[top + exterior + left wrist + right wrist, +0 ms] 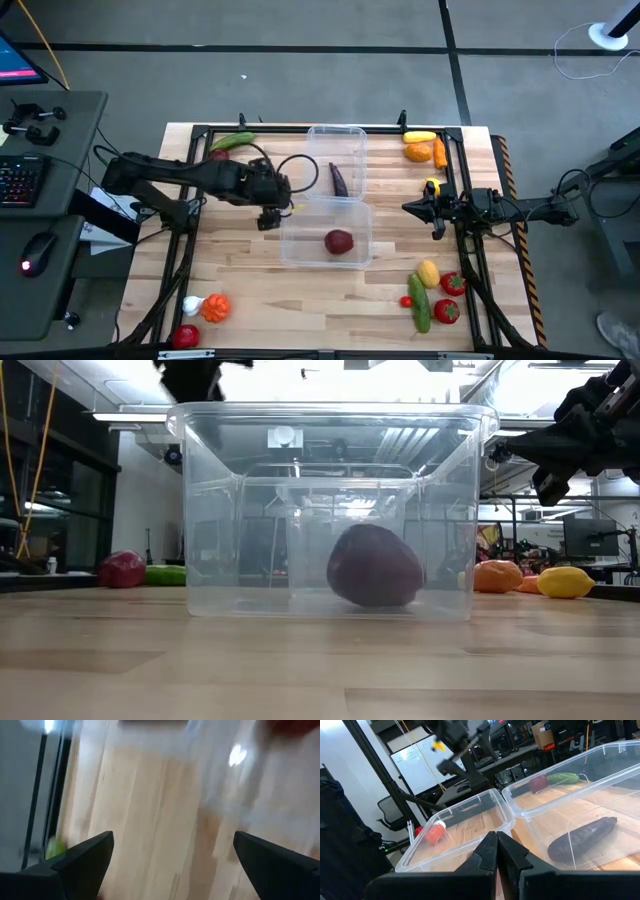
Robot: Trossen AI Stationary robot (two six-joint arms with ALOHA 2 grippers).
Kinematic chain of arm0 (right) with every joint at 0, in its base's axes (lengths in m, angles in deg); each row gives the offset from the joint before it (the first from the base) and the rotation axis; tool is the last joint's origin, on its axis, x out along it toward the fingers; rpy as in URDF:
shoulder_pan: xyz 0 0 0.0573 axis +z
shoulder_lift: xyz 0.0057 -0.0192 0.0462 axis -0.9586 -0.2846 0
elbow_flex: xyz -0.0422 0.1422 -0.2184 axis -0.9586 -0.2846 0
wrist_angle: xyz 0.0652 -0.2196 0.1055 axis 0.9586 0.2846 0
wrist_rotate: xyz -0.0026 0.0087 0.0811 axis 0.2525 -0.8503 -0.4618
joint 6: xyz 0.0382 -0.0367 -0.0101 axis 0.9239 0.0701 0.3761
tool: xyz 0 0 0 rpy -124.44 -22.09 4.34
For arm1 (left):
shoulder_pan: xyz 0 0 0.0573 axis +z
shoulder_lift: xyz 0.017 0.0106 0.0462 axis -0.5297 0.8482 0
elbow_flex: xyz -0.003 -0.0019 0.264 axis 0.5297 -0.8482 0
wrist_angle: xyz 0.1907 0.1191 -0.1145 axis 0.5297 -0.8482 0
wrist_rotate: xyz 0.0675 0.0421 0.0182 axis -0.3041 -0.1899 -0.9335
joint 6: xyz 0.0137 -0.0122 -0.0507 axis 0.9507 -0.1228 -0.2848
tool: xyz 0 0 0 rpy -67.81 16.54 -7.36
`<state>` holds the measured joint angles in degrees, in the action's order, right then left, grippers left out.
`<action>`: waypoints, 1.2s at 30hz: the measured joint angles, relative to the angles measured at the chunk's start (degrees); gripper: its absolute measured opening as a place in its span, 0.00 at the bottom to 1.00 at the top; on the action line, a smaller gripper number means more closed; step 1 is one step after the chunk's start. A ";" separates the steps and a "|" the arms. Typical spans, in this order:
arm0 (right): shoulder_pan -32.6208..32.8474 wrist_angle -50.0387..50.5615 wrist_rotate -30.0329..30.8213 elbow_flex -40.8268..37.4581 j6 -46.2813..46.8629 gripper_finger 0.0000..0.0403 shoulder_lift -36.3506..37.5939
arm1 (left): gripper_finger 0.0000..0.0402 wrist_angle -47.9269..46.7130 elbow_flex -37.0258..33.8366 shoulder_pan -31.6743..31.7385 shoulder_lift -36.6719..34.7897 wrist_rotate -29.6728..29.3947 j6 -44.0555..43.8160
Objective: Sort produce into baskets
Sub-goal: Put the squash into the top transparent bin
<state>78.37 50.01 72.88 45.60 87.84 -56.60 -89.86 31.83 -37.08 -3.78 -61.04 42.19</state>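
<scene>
Two clear tubs stand mid-table. The far tub [337, 140] holds a purple eggplant [339, 180], also in the right wrist view [585, 837]. The near tub [300, 240] holds a dark red apple [339, 241], which rests on the tub's floor in the low view [375, 565]. My left gripper [268, 217] hovers just left of the near tub, open and empty [172, 840]. My right gripper [408, 207] hovers to the right of the tubs, shut and empty [497, 852].
Loose produce lies on the table. Far left: a green cucumber [232, 142] and a red piece [218, 154]. Far right: yellow and orange pieces [419, 145]. Near right: a lemon [428, 272], a cucumber [419, 303] and tomatoes [450, 296]. Near left: garlic [191, 305], an orange pepper [215, 307] and a tomato [186, 336].
</scene>
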 joint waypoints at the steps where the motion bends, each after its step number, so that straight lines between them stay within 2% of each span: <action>1: -0.02 0.00 0.02 0.00 0.02 0.00 0.00 | 1.00 -0.92 -1.10 0.48 -0.15 -0.03 -1.51; 4: 0.00 0.00 0.00 -0.02 0.02 0.00 0.02 | 1.00 -2.78 -4.77 1.56 -0.68 1.03 -6.56; 7: -0.01 0.00 0.00 0.00 0.02 0.00 0.02 | 1.00 -5.55 -7.51 1.68 -0.64 7.28 -10.92; 10: 0.00 0.00 0.00 0.00 0.02 0.00 0.02 | 1.00 -5.41 -9.90 -2.01 -2.27 12.29 -12.19; 16: -0.01 0.00 0.00 -0.01 0.01 0.00 0.02 | 1.00 -4.05 -11.17 -16.18 -9.06 14.01 -16.85; 22: 0.00 -0.01 0.00 0.00 0.02 0.00 0.02 | 1.00 0.87 -11.17 -36.16 -12.54 15.10 -25.03; 26: -0.01 -0.01 0.00 -0.01 0.02 0.00 0.02 | 1.00 2.58 -11.17 -49.23 -10.15 12.17 -31.76; 29: 0.00 0.00 0.00 0.00 0.02 0.00 0.02 | 1.00 2.27 -11.17 -56.09 -6.08 9.56 -34.58; 32: 0.00 0.00 0.00 -0.01 0.02 0.00 0.02 | 1.00 2.89 -11.17 -59.96 -0.91 9.18 -36.29; 36: 0.00 0.00 0.00 0.00 0.02 0.00 0.02 | 1.00 4.44 -11.17 -61.82 5.51 9.55 -36.41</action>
<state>78.37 50.01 72.88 45.61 87.86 -56.57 -85.42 20.67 -98.90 1.74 -51.49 5.79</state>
